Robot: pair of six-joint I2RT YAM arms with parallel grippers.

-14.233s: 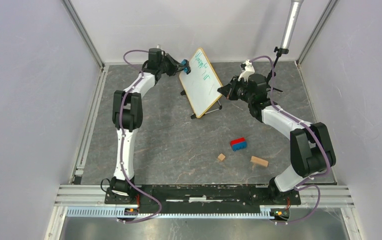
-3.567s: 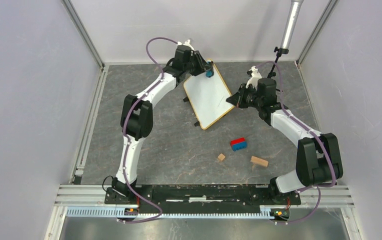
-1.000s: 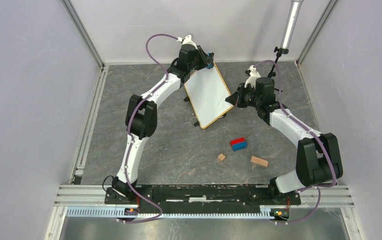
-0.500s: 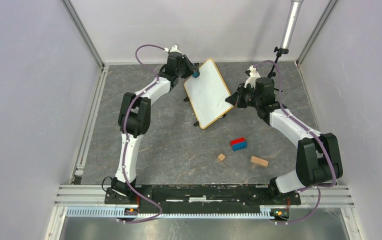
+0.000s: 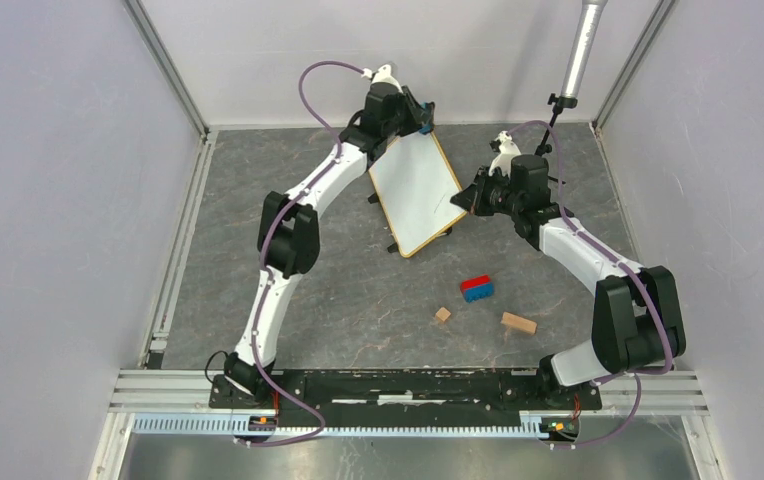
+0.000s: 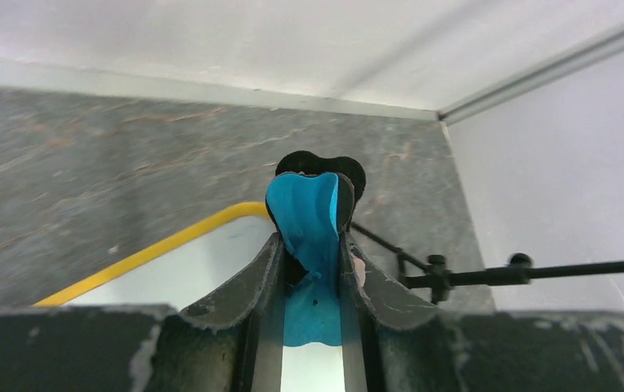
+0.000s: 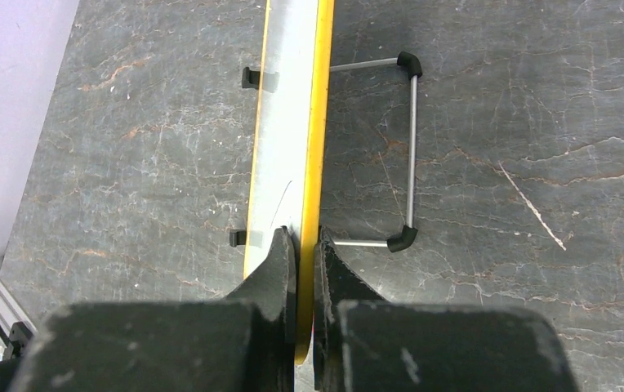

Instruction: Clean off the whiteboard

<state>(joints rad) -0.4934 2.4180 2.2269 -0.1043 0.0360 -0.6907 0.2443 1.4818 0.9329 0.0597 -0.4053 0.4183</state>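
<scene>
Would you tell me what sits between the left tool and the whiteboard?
A blue wiper, pinched in the left tool, sticks out over a corner of the whiteboard; the left wrist view shows it.

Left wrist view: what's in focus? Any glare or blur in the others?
Left wrist: blue eraser sharp, left gripper at bottom dark and soft. Right wrist: whiteboard edge and floor crisp, right gripper soft. Top external: even light, no glare on the whiteboard, faint shadows.

I see a grey marbled desk (image 5: pixel 358 290) boxed in by plain pale-lilac walls (image 5: pixel 48 200) at 9, 12 and 3 o'clock. Aluminium rail (image 5: pixel 158 385) along 6, slimmer track (image 5: pixel 180 250) at 9. Silver pole (image 5: pixel 583 45) at 1. Light is even and diffuse.
</scene>
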